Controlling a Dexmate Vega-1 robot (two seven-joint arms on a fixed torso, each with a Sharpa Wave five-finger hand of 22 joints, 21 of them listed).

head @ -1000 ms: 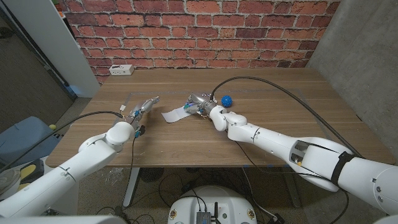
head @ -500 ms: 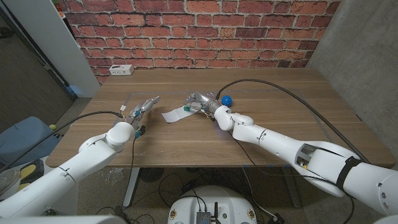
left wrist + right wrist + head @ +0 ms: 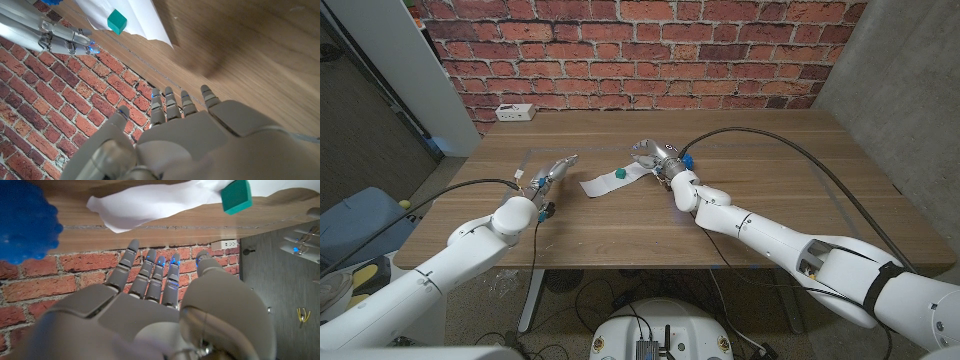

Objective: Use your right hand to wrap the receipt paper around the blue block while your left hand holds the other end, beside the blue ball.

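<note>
Wooden table [image 3: 620, 225]: receipt paper [image 3: 610, 180] runs lengthwise between both empty, spread hands — right hand [image 3: 655, 155] nearer, left hand [image 3: 552, 172] apart; block [image 3: 618, 175] on top.

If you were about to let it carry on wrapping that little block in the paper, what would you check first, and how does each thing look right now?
1. Block lying on the receipt paper: ok.
2. Paper wrapped around the block: not ok; it lies open.
3. Left hand holding the paper's other end: not ok; it is apart from the paper, fingers straight.
4. Right hand gripping the paper: not ok in the wrist view; fingers open.
5. Blue ball beside the work: ok.
6. Paper torn or creased: cannot tell.
</note>
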